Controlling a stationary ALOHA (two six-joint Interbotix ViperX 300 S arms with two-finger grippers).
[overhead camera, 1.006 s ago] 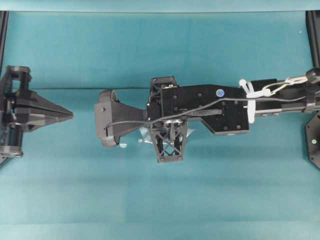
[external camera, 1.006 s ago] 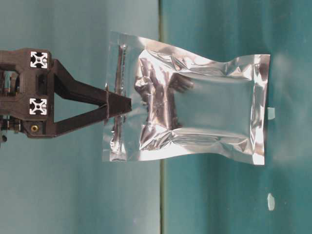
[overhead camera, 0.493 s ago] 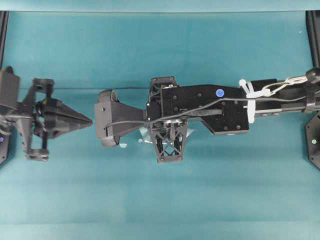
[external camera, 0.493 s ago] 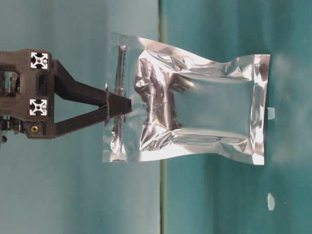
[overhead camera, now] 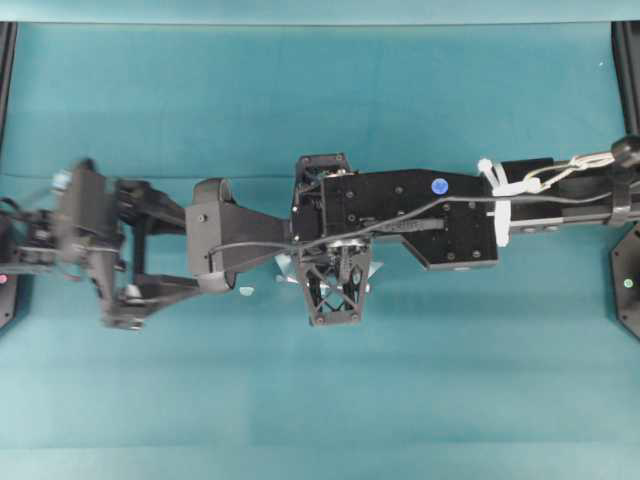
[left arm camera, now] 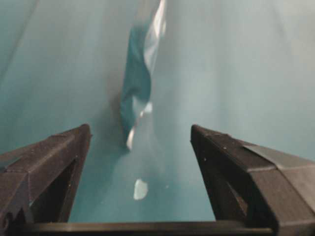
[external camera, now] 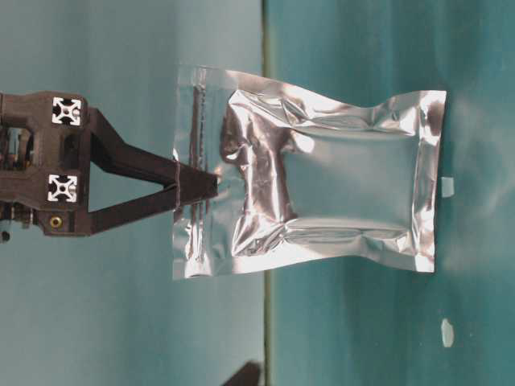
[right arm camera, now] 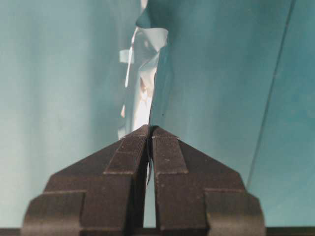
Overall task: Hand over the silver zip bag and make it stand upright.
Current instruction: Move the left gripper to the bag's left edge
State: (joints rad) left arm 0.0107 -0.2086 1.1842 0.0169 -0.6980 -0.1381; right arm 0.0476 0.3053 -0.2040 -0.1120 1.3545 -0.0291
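Observation:
The silver zip bag (external camera: 322, 193) hangs edge-on from its zip strip. My right gripper (external camera: 205, 186) is shut on that strip; the right wrist view shows the pads (right arm camera: 167, 147) pinching the foil (right arm camera: 147, 73). In the overhead view the right arm (overhead camera: 400, 215) covers the bag, leaving only silver slivers (overhead camera: 283, 264). My left gripper (overhead camera: 178, 248) is open and empty just left of the right wrist. The left wrist view shows its jaws (left arm camera: 140, 132) spread wide, with the bag's edge (left arm camera: 140, 73) ahead between them. Whether the bag's bottom edge touches the table is unclear.
Two tiny white scraps (external camera: 447, 186) (external camera: 447, 332) lie on the teal table; one shows below the left gripper (left arm camera: 141, 189) and in the overhead view (overhead camera: 246, 291). A dark fingertip (external camera: 245, 374) enters the table-level view. Black frame posts (overhead camera: 628, 70) stand at the table's sides.
My left gripper has moved right toward the bag and opened from shut to wide. The right gripper has kept its hold; the bag has shifted slightly.

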